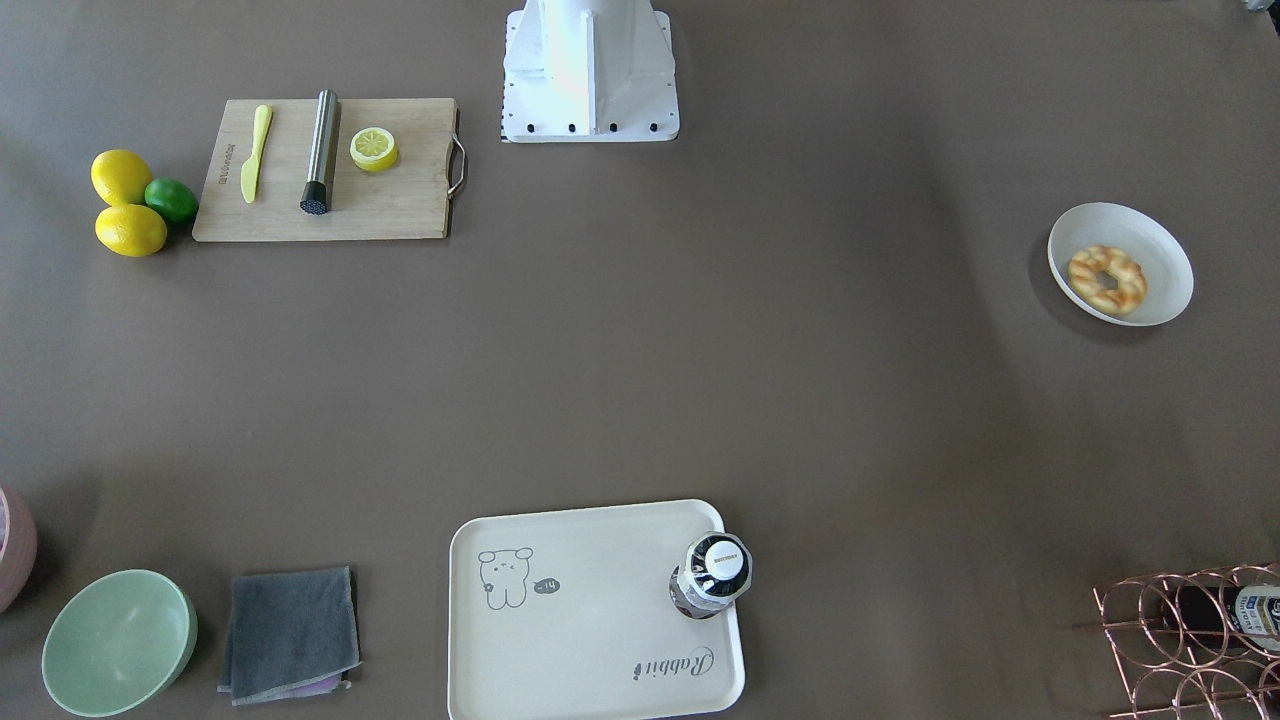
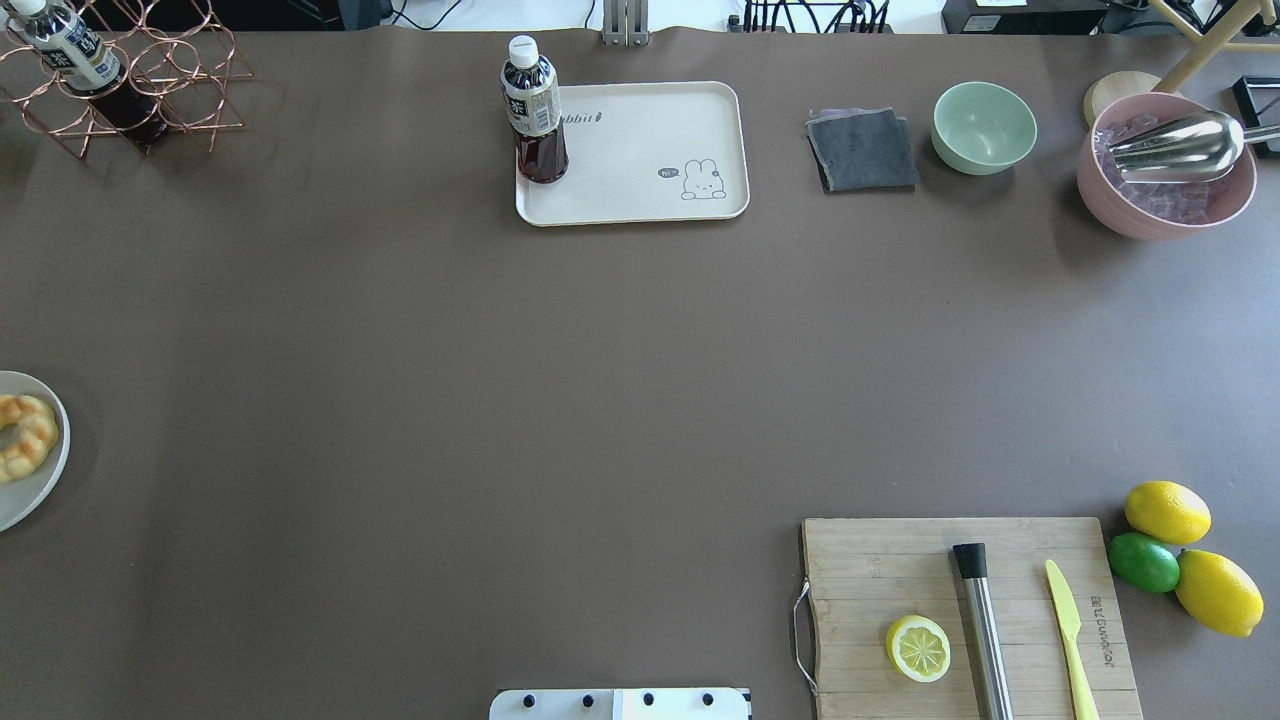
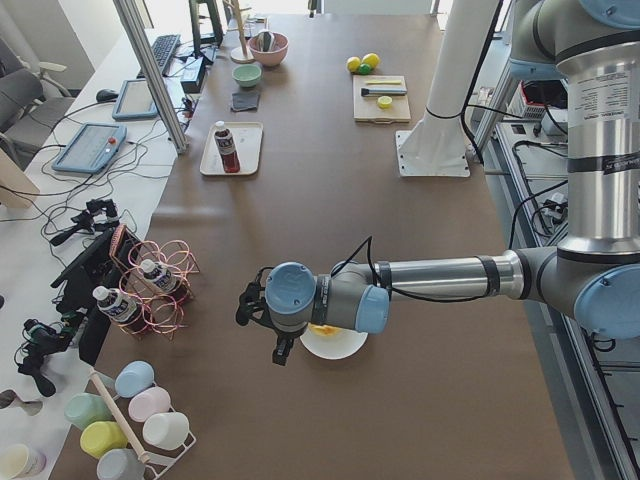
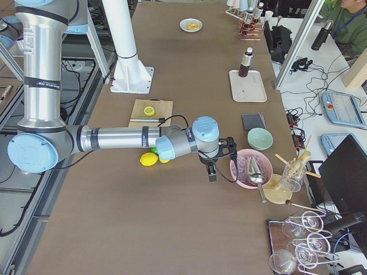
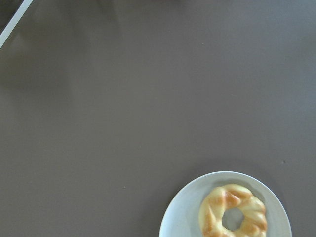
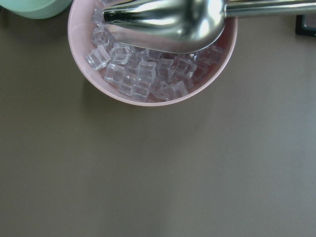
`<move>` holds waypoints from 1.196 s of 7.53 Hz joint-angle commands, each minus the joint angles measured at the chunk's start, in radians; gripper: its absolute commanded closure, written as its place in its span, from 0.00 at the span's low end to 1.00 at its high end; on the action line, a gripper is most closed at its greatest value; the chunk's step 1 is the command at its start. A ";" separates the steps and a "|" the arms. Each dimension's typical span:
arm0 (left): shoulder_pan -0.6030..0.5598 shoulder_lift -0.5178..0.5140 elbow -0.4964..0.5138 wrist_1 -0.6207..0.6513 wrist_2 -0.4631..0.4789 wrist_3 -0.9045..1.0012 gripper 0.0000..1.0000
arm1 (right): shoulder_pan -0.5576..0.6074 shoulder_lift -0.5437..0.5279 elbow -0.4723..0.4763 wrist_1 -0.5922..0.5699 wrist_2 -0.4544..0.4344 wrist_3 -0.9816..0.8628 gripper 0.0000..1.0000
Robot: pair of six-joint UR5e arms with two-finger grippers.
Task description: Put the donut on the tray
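The golden-brown twisted donut (image 1: 1107, 280) lies in a round white bowl (image 1: 1165, 250) at the table's left end; it also shows in the overhead view (image 2: 22, 437) and the left wrist view (image 5: 234, 216). The cream rabbit tray (image 1: 590, 620) lies at the table's far edge with a dark drink bottle (image 1: 715, 575) standing on one end. My left gripper (image 3: 262, 325) hangs above the bowl's edge; I cannot tell if it is open. My right gripper (image 4: 218, 163) hangs next to the pink ice bowl (image 4: 249, 169); I cannot tell its state either.
A wooden cutting board (image 1: 400, 215) holds a lemon half (image 1: 373, 148), a yellow knife and a steel rod, with two lemons and a lime (image 1: 171, 199) beside it. A green bowl (image 1: 118, 640), a grey cloth (image 1: 290, 632) and a copper bottle rack (image 1: 1190, 640) stand along the far edge.
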 commanded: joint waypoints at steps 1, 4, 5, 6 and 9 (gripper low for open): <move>0.072 0.052 0.160 -0.376 0.007 -0.206 0.03 | -0.135 0.006 0.044 0.028 -0.046 0.152 0.00; 0.207 0.132 0.295 -0.785 0.066 -0.446 0.04 | -0.262 0.029 0.080 0.028 -0.117 0.279 0.00; 0.227 0.132 0.297 -0.812 0.062 -0.487 0.09 | -0.272 0.033 0.080 0.028 -0.118 0.290 0.00; 0.260 0.132 0.298 -0.833 0.065 -0.517 0.12 | -0.273 0.033 0.080 0.028 -0.118 0.290 0.00; 0.290 0.120 0.304 -0.833 0.054 -0.518 0.27 | -0.273 0.033 0.077 0.028 -0.118 0.290 0.00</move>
